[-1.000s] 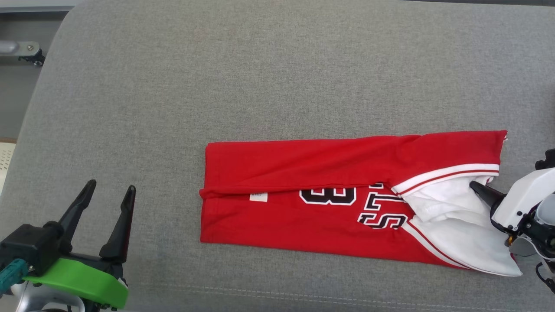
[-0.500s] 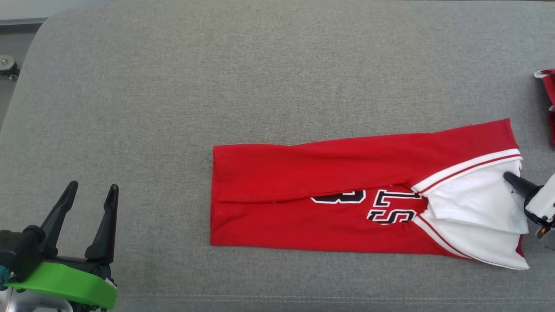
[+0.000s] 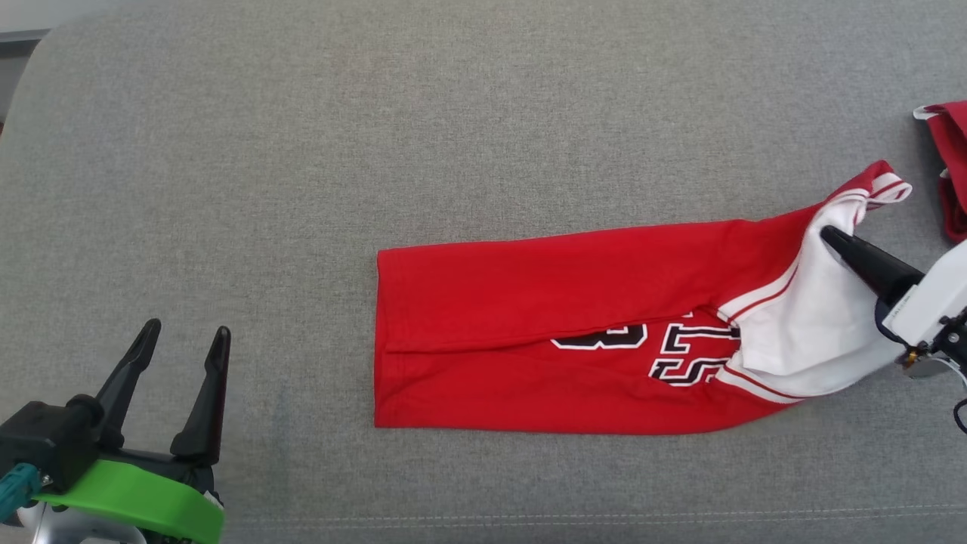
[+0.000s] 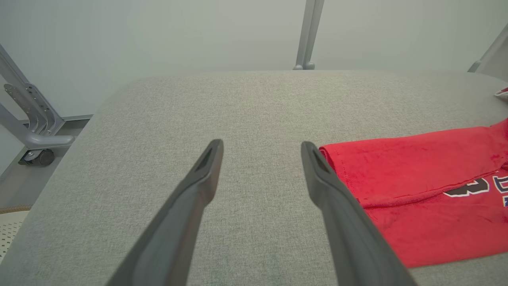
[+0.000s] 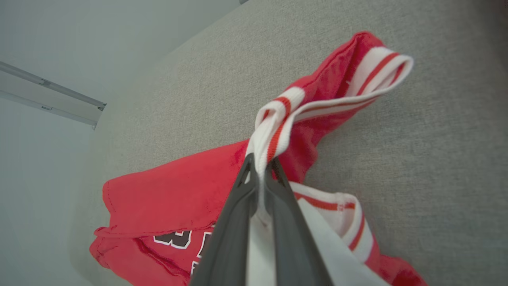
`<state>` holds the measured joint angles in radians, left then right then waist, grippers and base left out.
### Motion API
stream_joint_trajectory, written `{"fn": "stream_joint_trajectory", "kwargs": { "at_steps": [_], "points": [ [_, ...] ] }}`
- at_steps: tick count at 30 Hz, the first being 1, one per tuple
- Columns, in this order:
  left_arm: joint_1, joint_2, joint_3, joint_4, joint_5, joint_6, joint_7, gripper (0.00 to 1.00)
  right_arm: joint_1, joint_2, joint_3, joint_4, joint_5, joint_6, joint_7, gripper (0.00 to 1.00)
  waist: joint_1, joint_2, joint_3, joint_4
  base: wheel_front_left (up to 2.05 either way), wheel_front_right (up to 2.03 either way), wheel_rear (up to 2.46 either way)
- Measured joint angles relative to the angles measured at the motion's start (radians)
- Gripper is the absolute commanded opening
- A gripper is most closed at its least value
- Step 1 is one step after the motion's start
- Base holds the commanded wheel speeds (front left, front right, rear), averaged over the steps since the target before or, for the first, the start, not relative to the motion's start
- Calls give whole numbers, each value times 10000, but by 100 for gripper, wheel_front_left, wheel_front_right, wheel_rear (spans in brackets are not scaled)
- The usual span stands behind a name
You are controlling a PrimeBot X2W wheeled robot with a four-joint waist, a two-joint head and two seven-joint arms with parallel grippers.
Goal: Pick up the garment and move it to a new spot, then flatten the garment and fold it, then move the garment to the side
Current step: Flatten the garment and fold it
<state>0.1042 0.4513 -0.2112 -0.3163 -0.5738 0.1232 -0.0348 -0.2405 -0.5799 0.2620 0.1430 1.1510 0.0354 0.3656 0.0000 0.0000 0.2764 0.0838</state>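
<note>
The garment [image 3: 544, 317] is a red jersey with white striped trim and black lettering, folded into a long band across the grey cushion. My right gripper [image 3: 831, 240] is shut on the garment's white sleeve end and holds that end lifted off the cushion; the right wrist view shows the striped trim [image 5: 274, 131] pinched between the fingers of that right gripper [image 5: 260, 165]. My left gripper [image 3: 181, 344] stands open at the lower left, apart from the garment. In the left wrist view the left gripper [image 4: 262, 149] is empty, with the garment's hem [image 4: 397, 167] just to its right.
The grey cushion [image 3: 378, 136] spreads wide to the left and behind the garment. Another red cloth [image 3: 948, 166] lies at the far right edge. A metal frame with a caster [image 4: 33, 147] stands beyond the cushion's left side.
My right gripper has risen and moved away from me with the sleeve end, lifting and bunching that end. The head camera has shifted. The left gripper stays open.
</note>
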Motion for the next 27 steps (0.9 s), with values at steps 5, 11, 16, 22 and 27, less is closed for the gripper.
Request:
{"fn": "stream_joint_trajectory", "kwargs": {
  "at_steps": [5,11,16,22,27],
  "points": [
    [-223,4,-295,-48,148,-94,132,100,-407,249,711,-1480,-40,339,445,0,0,0,24,53,0,0,0],
    [-850,8,-639,-38,157,-313,314,100,-789,677,1939,-2627,-550,236,1177,0,0,0,63,272,0,0,0],
    [-1290,-58,-1057,140,251,-541,443,100,-1121,1383,2811,-2744,-1197,-268,1496,0,0,0,133,576,0,0,0],
    [-1774,-309,-1434,249,261,-790,531,100,-1576,2130,3348,-2240,-1887,-986,1559,0,0,0,219,1094,0,0,0],
    [-2006,-435,-1480,510,332,-803,566,100,-1895,2692,3822,-1762,-2188,-1162,1674,0,0,0,295,1579,0,0,0]
  ]
}}
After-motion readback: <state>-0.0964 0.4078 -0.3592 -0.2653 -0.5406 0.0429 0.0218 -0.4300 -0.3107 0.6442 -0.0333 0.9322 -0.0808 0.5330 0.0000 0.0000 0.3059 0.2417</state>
